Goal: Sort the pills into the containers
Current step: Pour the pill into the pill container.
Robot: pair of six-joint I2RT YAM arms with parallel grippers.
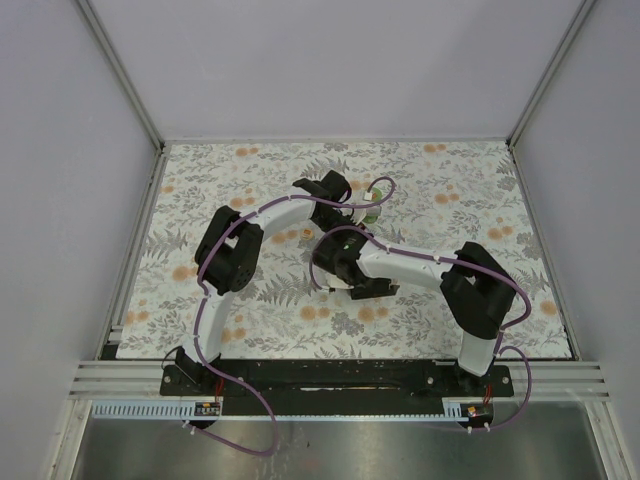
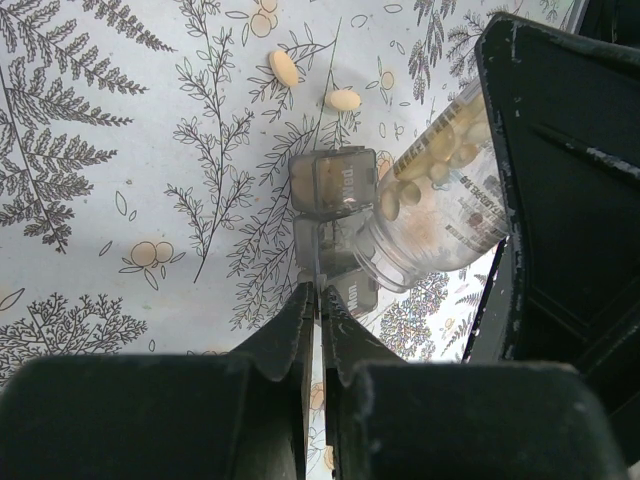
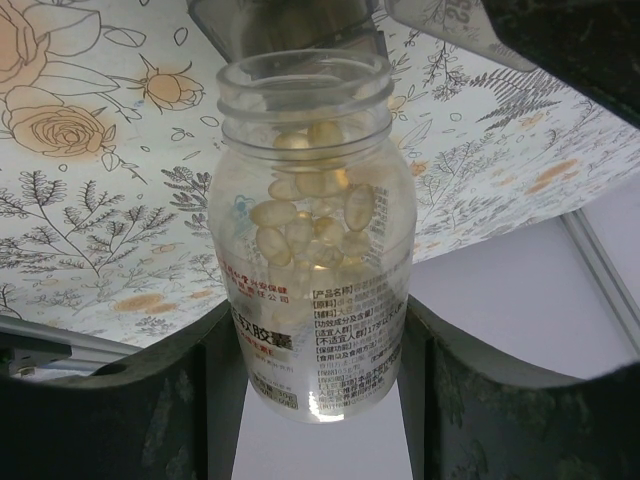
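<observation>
My right gripper [image 3: 315, 325] is shut on a clear pill bottle [image 3: 312, 250] holding several pale yellow capsules. The bottle is uncapped and tipped, its mouth over a dark translucent pill organizer [image 2: 333, 182]. The bottle also shows in the left wrist view [image 2: 440, 200], with capsules near its neck. My left gripper [image 2: 320, 297] is shut on a thin edge of the organizer. Two loose capsules [image 2: 284, 67] lie on the cloth beyond it. In the top view both grippers meet mid-table, the left [image 1: 362, 203] above the right [image 1: 352, 245]; the organizer [image 1: 373, 213] barely shows.
A floral tablecloth [image 1: 250, 170] covers the table. Grey walls and metal rails [image 1: 130, 260] bound it on three sides. The two arms cross the middle of the table close together.
</observation>
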